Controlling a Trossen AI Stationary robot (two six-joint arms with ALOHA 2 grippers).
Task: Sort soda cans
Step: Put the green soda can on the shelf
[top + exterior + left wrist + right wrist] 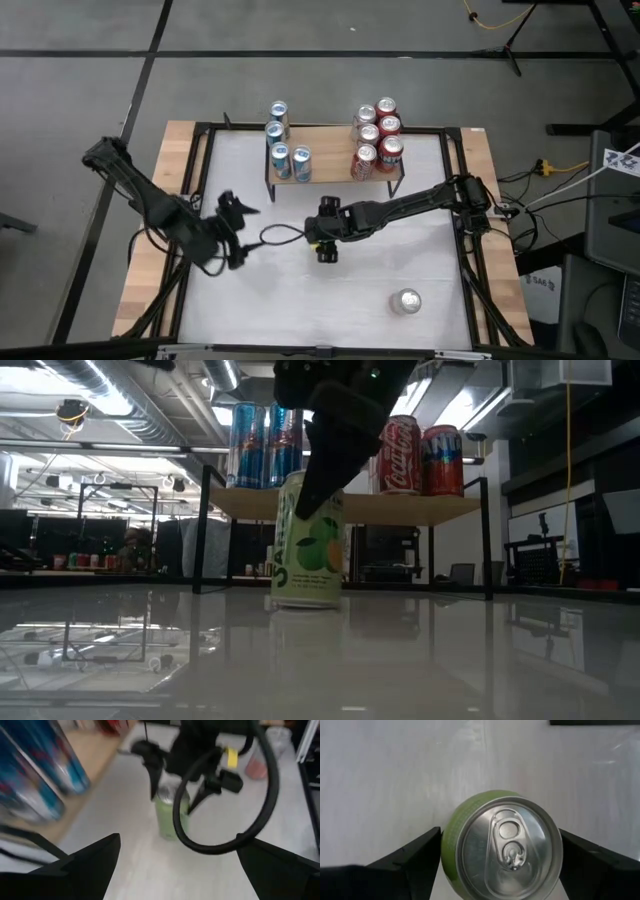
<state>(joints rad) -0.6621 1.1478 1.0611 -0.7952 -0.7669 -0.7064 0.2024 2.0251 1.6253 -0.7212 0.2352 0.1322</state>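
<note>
White table [250, 300], green can [308, 540], silver can [406, 301], shelf [335, 176]

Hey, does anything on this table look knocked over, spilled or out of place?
Nothing is tipped or spilled. Blue cans and red cans stand upright on the shelf. The right gripper straddles an upright green can; one silver-topped can stands alone near the front.

High view looks straight down; low view sits level on the counter [300, 290]; both wrist views closely share the green can [500, 845].

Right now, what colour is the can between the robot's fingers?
Pale green can, silver top; the low view shows it best.
</note>
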